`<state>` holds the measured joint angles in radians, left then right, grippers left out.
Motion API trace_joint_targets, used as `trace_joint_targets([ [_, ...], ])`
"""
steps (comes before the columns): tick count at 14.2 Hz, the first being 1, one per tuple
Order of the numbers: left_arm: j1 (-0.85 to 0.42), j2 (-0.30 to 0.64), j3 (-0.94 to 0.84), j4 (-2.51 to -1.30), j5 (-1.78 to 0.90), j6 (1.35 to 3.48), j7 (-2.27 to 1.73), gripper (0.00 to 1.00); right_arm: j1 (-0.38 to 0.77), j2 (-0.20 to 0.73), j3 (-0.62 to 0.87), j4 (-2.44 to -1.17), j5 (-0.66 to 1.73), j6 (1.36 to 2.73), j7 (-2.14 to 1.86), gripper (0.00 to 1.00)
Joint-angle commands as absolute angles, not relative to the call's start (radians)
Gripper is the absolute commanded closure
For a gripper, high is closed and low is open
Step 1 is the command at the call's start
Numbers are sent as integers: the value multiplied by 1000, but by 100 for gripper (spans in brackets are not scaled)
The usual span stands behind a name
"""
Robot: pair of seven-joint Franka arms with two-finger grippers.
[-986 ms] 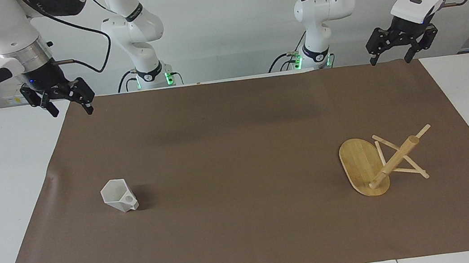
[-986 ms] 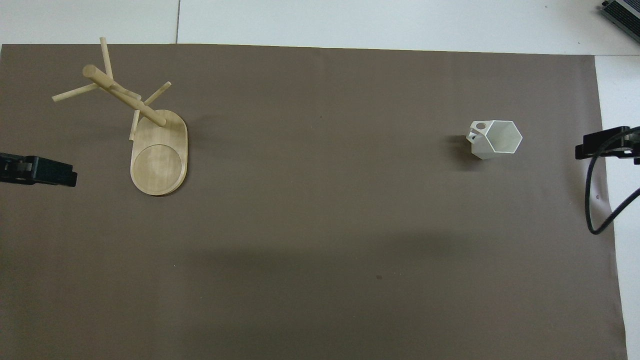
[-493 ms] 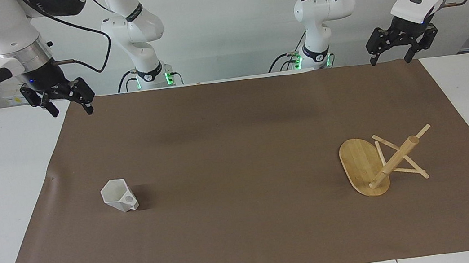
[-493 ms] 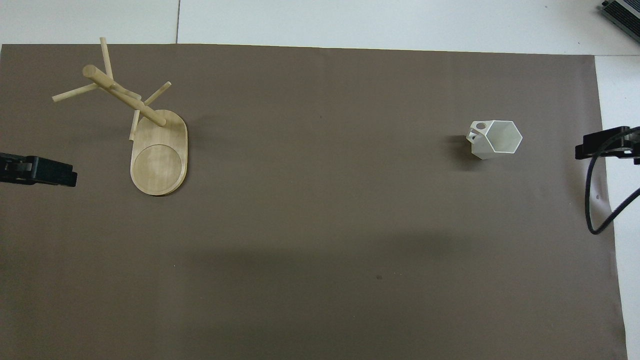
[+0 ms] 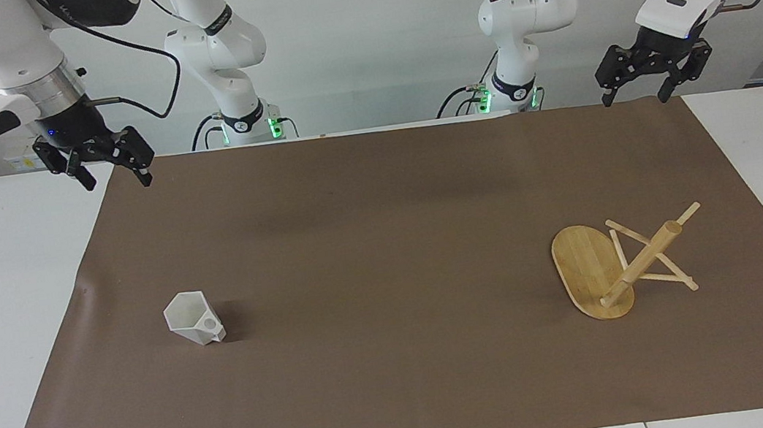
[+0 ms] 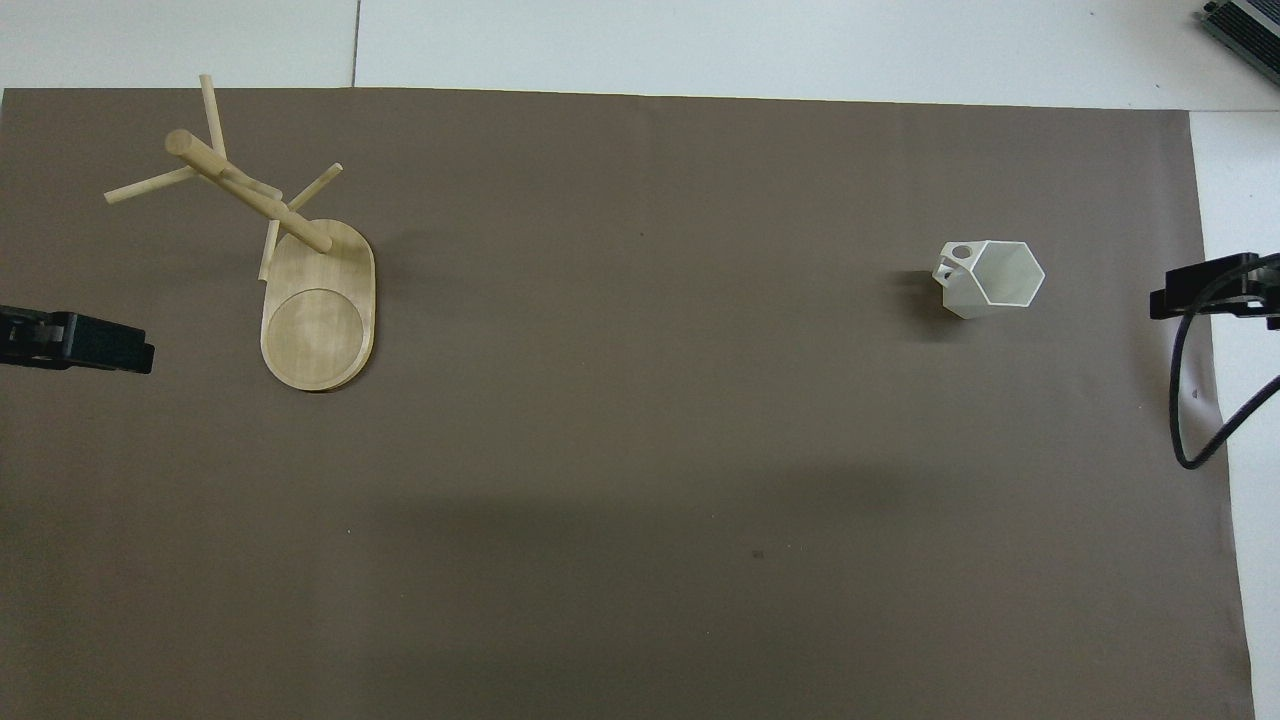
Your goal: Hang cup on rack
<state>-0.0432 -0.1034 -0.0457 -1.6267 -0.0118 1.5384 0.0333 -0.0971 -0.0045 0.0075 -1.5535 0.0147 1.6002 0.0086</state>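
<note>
Facing view alone showing both raised gripper (image 5: 114, 174) openings.

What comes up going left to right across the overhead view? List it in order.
Left tool → rack → cup → right tool

Cup (image 5: 193, 320) and rack (image 5: 617, 264) well apart on mat (image 5: 404, 388)

No readable text, label, brand, number or sign shows in either view.
</note>
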Motion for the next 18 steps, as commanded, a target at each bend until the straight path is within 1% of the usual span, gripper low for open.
trace_joint_targets([
  [1, -40, -129, -48, -1654, 11, 1540, 34, 0, -103, -14, 11, -1560, 18, 1580, -8, 0],
  [14, -40, -129, -48, -1654, 11, 1539, 34, 0, -103, -14, 11, -1562, 18, 1588, -12, 0],
  [18, -40, -129, -48, -1654, 11, 1539, 35, 0, -103, -28, 11, -1598, 18, 1617, -9, 0],
])
